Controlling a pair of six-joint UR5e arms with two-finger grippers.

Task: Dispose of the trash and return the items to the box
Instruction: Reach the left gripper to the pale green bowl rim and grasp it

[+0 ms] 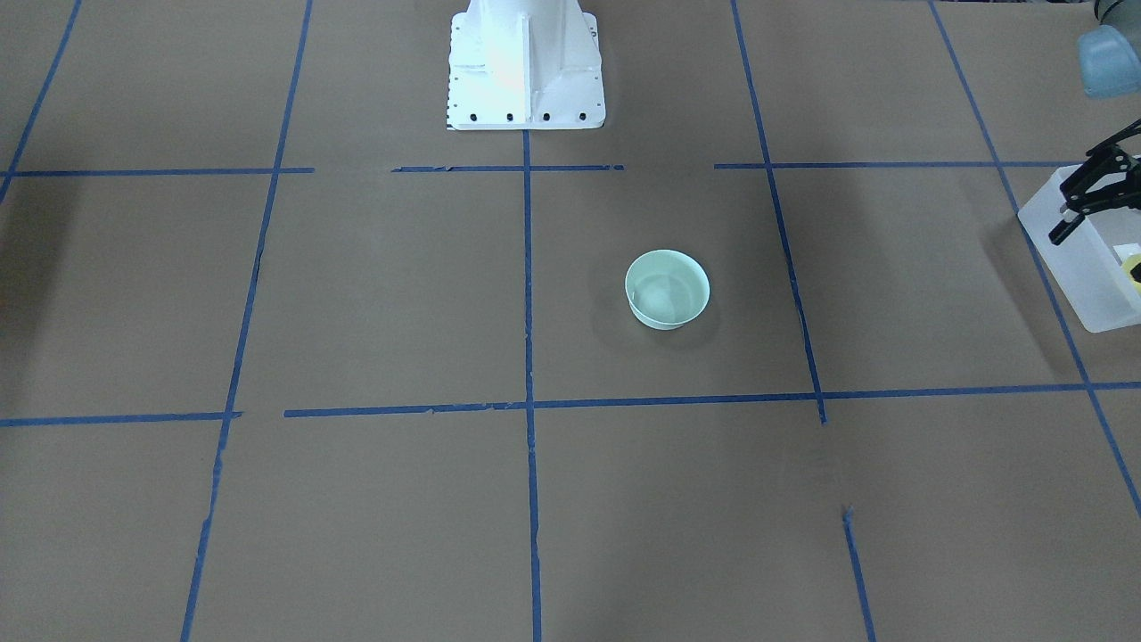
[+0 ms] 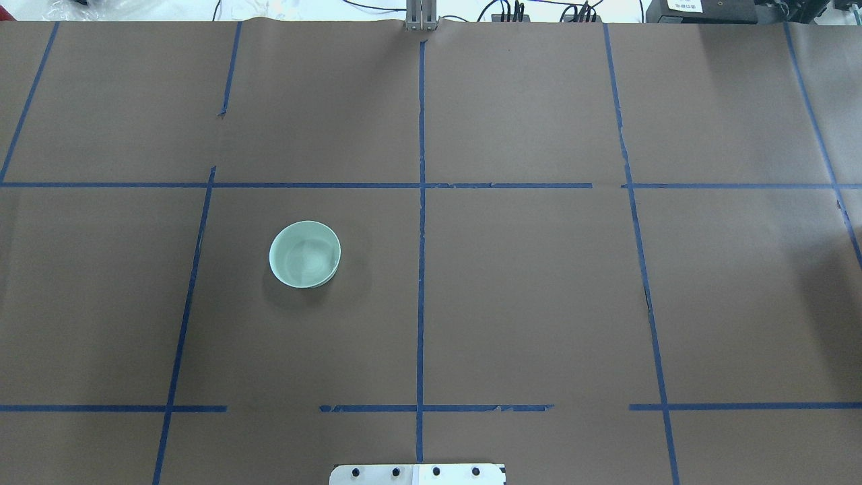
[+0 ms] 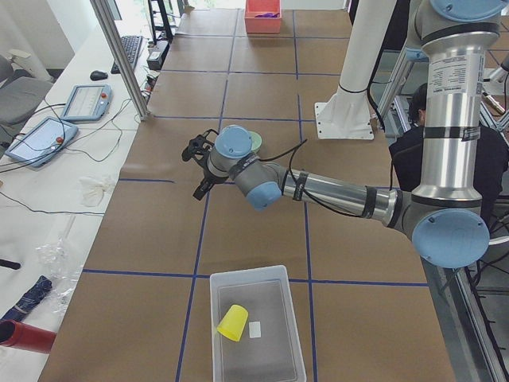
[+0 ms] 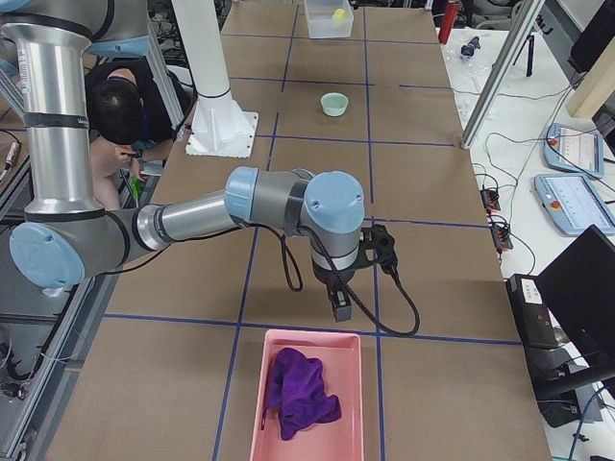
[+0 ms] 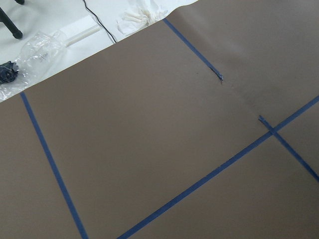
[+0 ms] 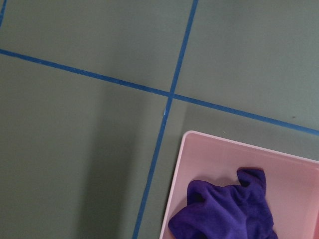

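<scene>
One yellow cup (image 3: 232, 323) lies in the box (image 3: 270, 354); bowl (image 1: 667, 288) stands apart.

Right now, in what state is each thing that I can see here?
bowl, upright, empty, on the table
box, holds the cup
yellow cup, on its side in the box
purple cloth, crumpled in the pink tray
left gripper, open, empty
right gripper, cannot tell open or shut
</scene>
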